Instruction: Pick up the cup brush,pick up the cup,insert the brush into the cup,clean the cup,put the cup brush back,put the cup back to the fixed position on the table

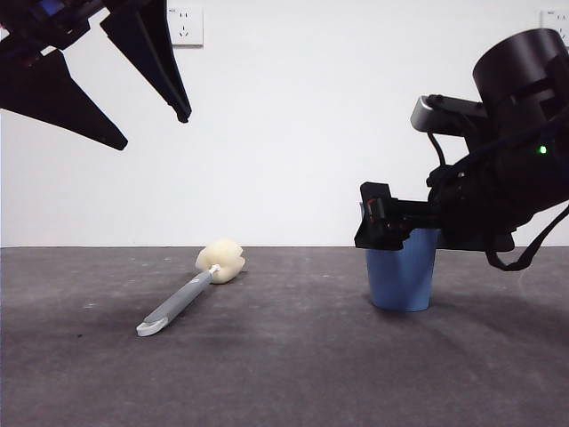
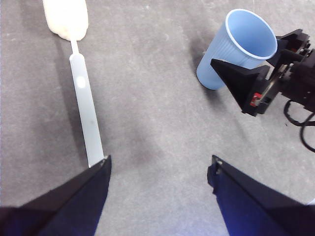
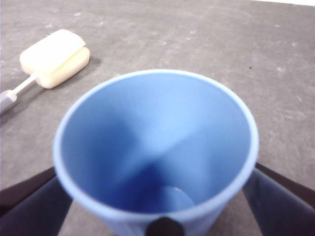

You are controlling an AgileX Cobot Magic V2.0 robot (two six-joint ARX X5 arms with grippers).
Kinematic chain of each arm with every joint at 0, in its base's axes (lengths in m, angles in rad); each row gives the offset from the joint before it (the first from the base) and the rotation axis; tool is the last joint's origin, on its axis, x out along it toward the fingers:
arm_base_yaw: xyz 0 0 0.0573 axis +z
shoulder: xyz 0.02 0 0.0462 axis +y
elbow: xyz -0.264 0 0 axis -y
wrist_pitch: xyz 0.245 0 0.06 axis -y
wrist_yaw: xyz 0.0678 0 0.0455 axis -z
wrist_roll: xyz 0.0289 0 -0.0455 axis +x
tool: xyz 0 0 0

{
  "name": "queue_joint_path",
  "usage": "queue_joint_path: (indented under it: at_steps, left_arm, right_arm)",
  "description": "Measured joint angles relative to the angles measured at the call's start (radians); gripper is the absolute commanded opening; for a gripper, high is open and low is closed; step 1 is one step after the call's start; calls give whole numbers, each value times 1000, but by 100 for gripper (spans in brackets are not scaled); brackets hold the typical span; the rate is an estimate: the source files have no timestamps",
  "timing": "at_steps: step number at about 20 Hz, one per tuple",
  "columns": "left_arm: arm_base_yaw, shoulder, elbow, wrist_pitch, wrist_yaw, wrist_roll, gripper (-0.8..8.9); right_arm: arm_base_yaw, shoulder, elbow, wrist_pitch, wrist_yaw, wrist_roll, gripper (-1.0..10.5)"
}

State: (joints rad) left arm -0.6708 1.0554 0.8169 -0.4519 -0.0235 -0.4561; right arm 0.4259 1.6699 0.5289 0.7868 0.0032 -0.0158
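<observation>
The cup brush (image 1: 191, 289) lies flat on the counter (image 1: 284, 374), left of the cup (image 1: 402, 277) and well apart from it, its sponge head farther back than its handle end. The cup stands upright on the counter to the right. The right pincer (image 1: 391, 227) sits around the cup's upper part, one jaw on each side. The left pincer (image 1: 151, 120) hangs high above the brush, its jaws spread apart.

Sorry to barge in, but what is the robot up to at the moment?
The right gripper has its jaws around the blue cup, which stands upright on the table. The left gripper hangs open above the handle end of the cup brush, which lies flat on the table, not yet picked up.
</observation>
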Motion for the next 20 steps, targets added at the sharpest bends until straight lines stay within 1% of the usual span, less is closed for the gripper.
queue_joint_path:
  at_steps: [2, 4, 7, 12, 15, 17, 18, 19, 20]
  left_arm:
    - [0, 0, 0, -10, 0, 0, 338]
    - [0, 0, 0, -26, 0, 1, 338]
    - [0, 0, 0, -51, 0, 24, 338]
    - [0, 0, 0, -126, 7, 123, 337]
    - [0, 0, 0, -187, 29, 193, 337]
    - [0, 0, 0, -210, 73, 229, 337]
    - [0, 0, 0, -219, 94, 241, 337]
    - [0, 0, 0, -229, 108, 250, 337]
    - [0, 0, 0, -240, 119, 256, 336]
  right_arm:
    - [0, -47, 0, -64, 0, 0, 573]
    - [0, -106, 0, -163, 0, 2, 572]
    - [1, -243, 0, -396, -1, 18, 572]
    - [50, -570, 0, -856, -13, 83, 567]
    - [94, -760, 6, -1127, -76, 122, 566]
    - [122, -858, 36, -1248, -90, 157, 563]
    - [134, -897, 59, -1287, -109, 174, 561]
    - [144, -929, 84, -1315, -127, 193, 529]
    - [152, -952, 109, -1342, -134, 212, 440]
